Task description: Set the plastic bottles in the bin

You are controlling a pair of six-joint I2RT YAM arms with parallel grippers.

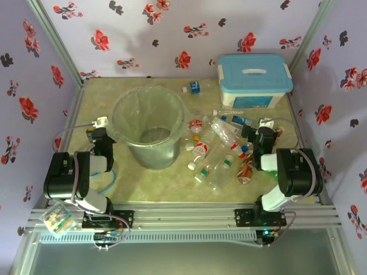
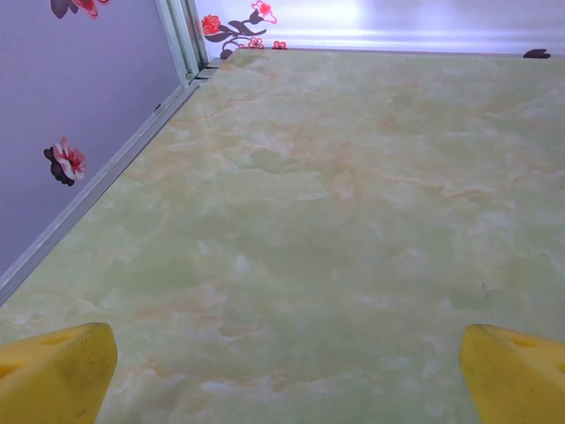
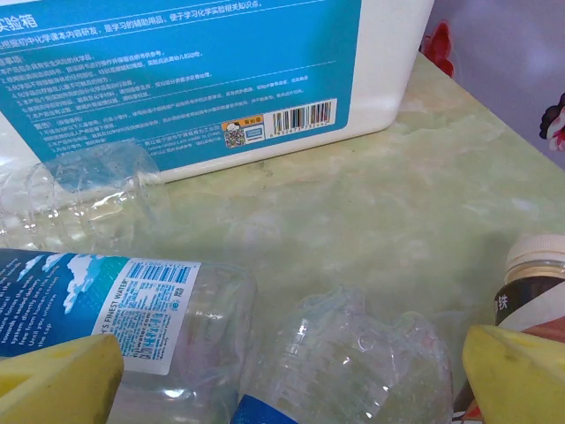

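1. Jaws of the left gripper (image 2: 282, 380) stand wide apart with nothing between them. It hangs low over bare table (image 2: 300, 221), close to the left wall (image 2: 79, 106).
2. The right gripper (image 3: 284, 380) is likewise spread wide and grips nothing. Below the gap lie a blue-labelled bottle (image 3: 115, 300) and a crushed clear bottle (image 3: 353, 353), side by side and touching.
3. Just beside its right fingertip lies a dark-labelled bottle (image 3: 534, 283) with a pale cap.
4. Further out, another clear bottle (image 3: 79, 194) lies against the foot of the white box (image 3: 388, 62).
5. From the top view, the plastic bottles (image 1: 218, 149) lie scattered on the table between the bin (image 1: 150, 154) and the right arm. All of them are outside the bin.
6. One stray bottle (image 1: 192, 87) lies near the back, between the bin and the white box.
7. The bin stands upright at mid-table, lined with a clear bag, just right of the left arm.
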